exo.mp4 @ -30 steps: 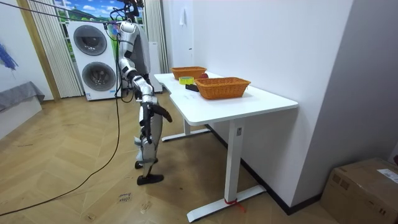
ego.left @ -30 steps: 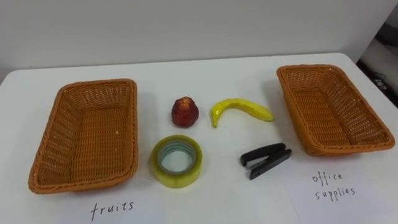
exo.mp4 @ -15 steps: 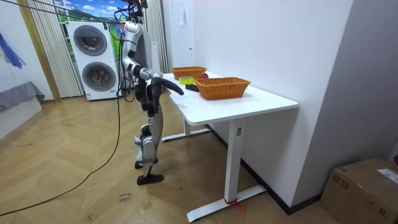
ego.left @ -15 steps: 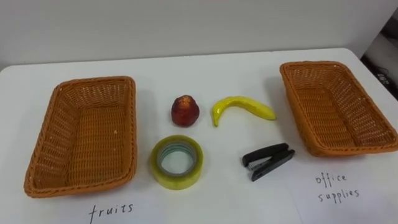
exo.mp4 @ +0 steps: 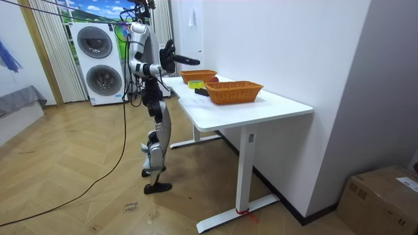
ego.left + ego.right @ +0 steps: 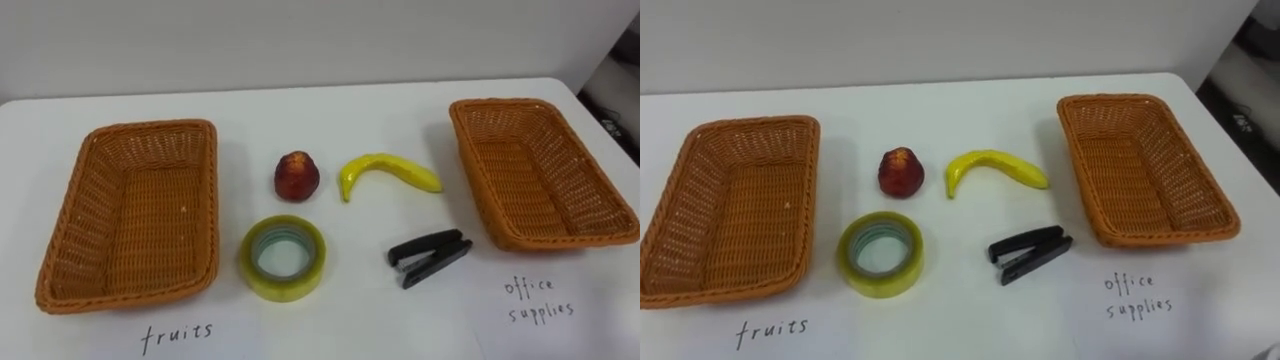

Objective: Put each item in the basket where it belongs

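Has swung the right hand (image 5: 190, 62) up from beside the leg to chest height, stretched toward the table (image 6: 350, 315), fully open. Nearest on the table, lying flat: tape (image 6: 285, 260) to the left, stapler (image 6: 428, 258) to the right, apart. Just beyond: red fruit (image 6: 297, 178) behind the tape, banana (image 6: 385, 175) to its right, not touching. All four between the left basket (image 6: 140, 220) and the right basket (image 6: 535, 175), which reach farthest back.
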Robot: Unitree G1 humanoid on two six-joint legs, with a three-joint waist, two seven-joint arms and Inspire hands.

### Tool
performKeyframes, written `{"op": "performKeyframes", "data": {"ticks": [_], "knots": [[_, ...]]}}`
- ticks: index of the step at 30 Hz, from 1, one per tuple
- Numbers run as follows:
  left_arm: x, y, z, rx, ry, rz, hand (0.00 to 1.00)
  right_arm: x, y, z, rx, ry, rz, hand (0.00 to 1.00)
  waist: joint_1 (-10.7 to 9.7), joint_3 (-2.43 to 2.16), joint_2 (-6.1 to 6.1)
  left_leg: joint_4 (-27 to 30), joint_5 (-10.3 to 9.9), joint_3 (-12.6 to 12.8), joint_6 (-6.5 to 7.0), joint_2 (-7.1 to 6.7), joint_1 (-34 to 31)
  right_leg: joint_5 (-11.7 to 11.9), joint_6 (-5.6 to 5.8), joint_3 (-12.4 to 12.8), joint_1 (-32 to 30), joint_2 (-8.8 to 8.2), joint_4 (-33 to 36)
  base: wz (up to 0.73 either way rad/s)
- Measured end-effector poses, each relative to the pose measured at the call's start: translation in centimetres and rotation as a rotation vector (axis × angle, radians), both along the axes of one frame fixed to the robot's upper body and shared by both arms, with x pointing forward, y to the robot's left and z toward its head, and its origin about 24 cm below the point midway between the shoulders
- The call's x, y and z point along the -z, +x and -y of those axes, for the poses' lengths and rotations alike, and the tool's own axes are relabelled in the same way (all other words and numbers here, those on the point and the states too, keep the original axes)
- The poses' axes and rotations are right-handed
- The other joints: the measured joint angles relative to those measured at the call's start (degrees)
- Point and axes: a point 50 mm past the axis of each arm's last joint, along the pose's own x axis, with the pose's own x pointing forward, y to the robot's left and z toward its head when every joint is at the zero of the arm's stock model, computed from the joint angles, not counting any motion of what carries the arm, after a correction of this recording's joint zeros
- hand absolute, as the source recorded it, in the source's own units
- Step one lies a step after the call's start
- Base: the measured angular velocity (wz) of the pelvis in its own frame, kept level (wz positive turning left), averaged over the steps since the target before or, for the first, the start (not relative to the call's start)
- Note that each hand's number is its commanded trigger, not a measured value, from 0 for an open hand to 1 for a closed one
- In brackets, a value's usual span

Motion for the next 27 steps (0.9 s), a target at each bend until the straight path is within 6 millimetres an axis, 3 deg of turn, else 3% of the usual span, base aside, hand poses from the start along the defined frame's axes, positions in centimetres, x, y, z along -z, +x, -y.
{"op": "performKeyframes", "data": {"ticks": [4, 11, 15, 18, 27], "knots": [[0.1, 0.0, -0.1, 0.049, 0.009, -0.029, 0.0, -2.5, 0.4, -0.3, -0.039, -0.123, 0.045, 0.0, 1.21, 0.02, -0.33, 0.13, 0.01, -0.52, -0.02, 0.03, 0.0, 0.03, -0.05, -0.14, 0.05, 0.03, -0.01, 0.02], [0.3, -0.8, 0.1, 0.057, -0.014, -0.071, 0.0, -4.2, 1.8, -0.8, -0.085, -0.201, 0.083, 0.0, 1.41, 0.05, -1.59, 0.36, 0.04, -1.52, -0.06, 0.08, 0.01, 0.06, -0.1, -1.23, 0.51, 0.0, 0.01, 0.06], [0.4, -0.6, 0.2, 0.064, -0.023, -0.069, 0.0, -5.5, 2.6, -1.5, -0.145, -0.305, 0.062, 0.0, 2.69, 0.53, -1.7, 0.73, 0.04, -1.58, -0.06, 0.11, -0.02, 0.13, -0.21, -1.21, 0.58, -0.01, 0.05, 0.0], [0.4, -0.5, 0.2, 0.066, -0.03, -0.07, 0.0, -6.3, 3.3, -2.2, -0.223, -0.382, 0.027, 0.0, 3.01, 0.54, -1.86, 0.91, 0.04, -1.75, -0.06, 0.11, -0.03, 0.15, -0.24, -1.42, 0.71, -0.05, 0.08, 0.03], [0.5, 0.1, 0.3, 0.092, -0.054, -0.061, 0.0, -6.8, 4.7, -3.6, -0.383, -0.426, -0.019, 0.0, 3.58, 0.44, -1.95, 1.2, 0.03, -2.24, -0.07, 0.05, -0.06, 0.18, -0.28, -1.61, 1.23, -0.04, -0.13, 0.03]]}}
